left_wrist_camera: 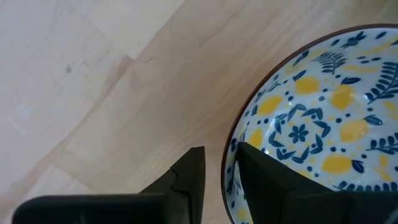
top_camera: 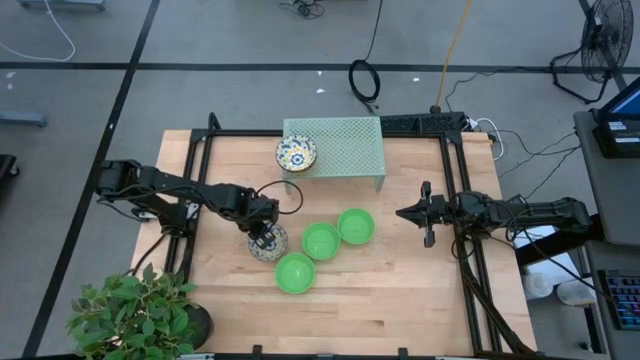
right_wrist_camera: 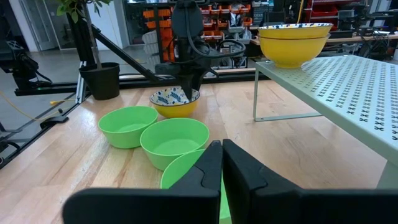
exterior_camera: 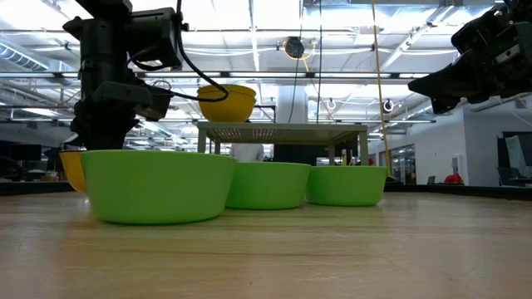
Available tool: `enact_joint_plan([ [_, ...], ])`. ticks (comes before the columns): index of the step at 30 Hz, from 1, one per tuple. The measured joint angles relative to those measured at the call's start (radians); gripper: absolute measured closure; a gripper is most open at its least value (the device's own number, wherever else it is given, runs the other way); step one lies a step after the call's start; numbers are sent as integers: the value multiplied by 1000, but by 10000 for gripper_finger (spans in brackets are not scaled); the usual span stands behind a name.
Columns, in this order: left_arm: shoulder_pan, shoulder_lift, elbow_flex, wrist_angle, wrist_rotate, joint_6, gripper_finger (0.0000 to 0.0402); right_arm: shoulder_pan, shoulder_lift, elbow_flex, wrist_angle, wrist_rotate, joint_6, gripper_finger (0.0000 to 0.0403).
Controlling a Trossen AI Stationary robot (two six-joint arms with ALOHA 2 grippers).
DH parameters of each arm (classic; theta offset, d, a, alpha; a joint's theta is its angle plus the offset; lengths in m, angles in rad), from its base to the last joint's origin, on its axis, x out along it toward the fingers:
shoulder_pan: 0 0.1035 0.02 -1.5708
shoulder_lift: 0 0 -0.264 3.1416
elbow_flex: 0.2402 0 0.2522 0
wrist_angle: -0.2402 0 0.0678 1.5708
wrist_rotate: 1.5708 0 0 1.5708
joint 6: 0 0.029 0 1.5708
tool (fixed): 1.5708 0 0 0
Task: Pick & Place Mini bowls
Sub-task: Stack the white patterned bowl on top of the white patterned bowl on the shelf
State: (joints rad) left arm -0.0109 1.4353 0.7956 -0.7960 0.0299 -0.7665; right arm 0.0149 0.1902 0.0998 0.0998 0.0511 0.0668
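High view: light wooden table inside a black frame. Left gripper sits over a small round floral bowl, white inside with blue-and-yellow pattern, at the table's left-centre. Three plain bright green round bowls lie just to its right in a loose arc: near one, middle one, far one; middle and far touch. A pale green perforated metal rack stands at the far edge with stacked floral bowls on its left end. Right gripper hovers well to the right of the green bowls, holding nothing. A potted green plant sits at the near left corner

Low view: the three green bowls stand in a row on the table; the left arm comes down behind the nearest. A yellow-walled bowl peeks out at its left. The stacked bowls show yellow outsides on the rack top. Right gripper is high up, at upper right

Left wrist view: one dark finger is outside the floral bowl's rim, the other inside, so the jaws straddle the wall, not clamped on it; bowl rests on the wood

Right wrist view: the right fingers are pressed together, empty, above the table. Beyond them lie the green bowls and the floral bowl with the left arm on it
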Motion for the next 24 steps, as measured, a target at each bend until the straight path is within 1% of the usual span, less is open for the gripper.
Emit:
enact_joint_plan([
  [24, 0, 0, 0, -12, -3, -23, 305, 0, 0, 0, 0, 0, 0, 403],
])
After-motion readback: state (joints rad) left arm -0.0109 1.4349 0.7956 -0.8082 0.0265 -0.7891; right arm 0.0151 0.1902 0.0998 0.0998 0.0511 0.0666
